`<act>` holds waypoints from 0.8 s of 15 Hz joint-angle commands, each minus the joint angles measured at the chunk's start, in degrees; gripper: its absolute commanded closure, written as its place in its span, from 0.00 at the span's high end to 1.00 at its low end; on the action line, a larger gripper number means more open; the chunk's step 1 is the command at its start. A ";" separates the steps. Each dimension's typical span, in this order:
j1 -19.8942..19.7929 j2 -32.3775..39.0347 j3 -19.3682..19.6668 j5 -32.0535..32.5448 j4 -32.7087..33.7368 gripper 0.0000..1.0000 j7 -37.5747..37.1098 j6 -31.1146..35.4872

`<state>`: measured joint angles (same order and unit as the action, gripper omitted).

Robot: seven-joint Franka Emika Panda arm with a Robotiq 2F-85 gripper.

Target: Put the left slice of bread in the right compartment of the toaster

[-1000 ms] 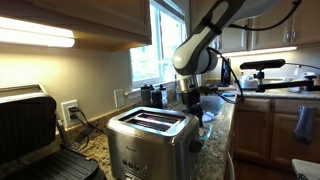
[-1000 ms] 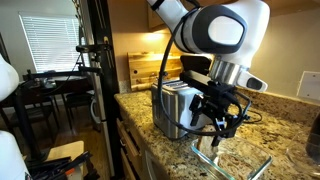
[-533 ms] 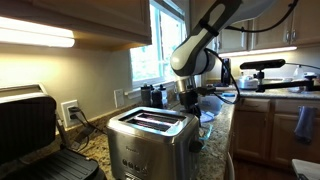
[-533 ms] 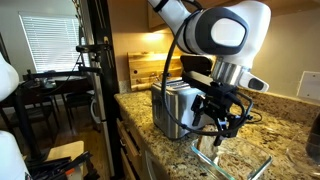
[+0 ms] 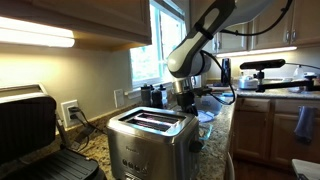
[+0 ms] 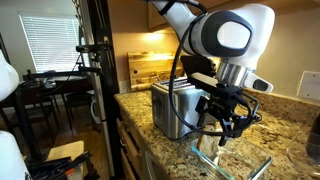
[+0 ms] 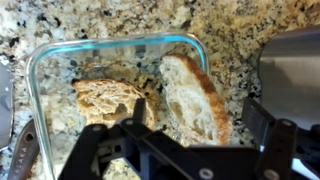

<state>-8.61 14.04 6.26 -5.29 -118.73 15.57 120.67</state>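
Two bread slices lie in a clear glass dish (image 7: pixel 110 45) on the granite counter. The right slice of bread (image 7: pixel 195 90), pale with a darker crust edge, is the one nearer the toaster (image 7: pixel 292 60). My gripper (image 7: pixel 200 115) hangs open just above it, one finger on each side of the slice and not touching it. The other slice (image 7: pixel 108 100), browner, lies beside it outside the fingers. In both exterior views the steel toaster (image 5: pixel 150 135) (image 6: pixel 172 108) stands next to the dish (image 6: pixel 232 160), with the gripper (image 6: pixel 222 122) low over the dish.
A black contact grill (image 5: pixel 30 130) stands open beside the toaster, near a wall outlet (image 5: pixel 70 110). A wooden board (image 6: pixel 145 70) leans behind the toaster. The counter edge (image 6: pixel 150 150) drops off toward a tripod pole (image 6: pixel 95 90).
The arm has shifted slightly and the gripper has settled a little lower over the dish. The jaws stay open and the bread has not moved.
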 commanded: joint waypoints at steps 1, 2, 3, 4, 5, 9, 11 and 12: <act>-0.85 0.76 -0.52 -1.01 1.00 0.73 1.08 0.45; -0.87 0.82 -0.52 -1.00 1.10 0.71 1.06 0.44; -0.88 0.86 -0.51 -0.98 1.19 0.65 1.06 0.42; -0.88 0.85 -0.50 -0.96 1.21 0.58 1.04 0.42; -0.88 0.87 -0.50 -0.97 1.26 0.51 1.01 0.38; -0.92 0.92 -0.46 -0.93 1.36 0.24 1.00 0.39; -0.95 0.86 -0.46 -0.95 1.32 0.11 1.06 0.42; -0.97 0.81 -0.45 -0.97 1.27 0.07 1.08 0.44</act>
<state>-8.64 14.54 6.26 -5.29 -117.84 15.57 120.67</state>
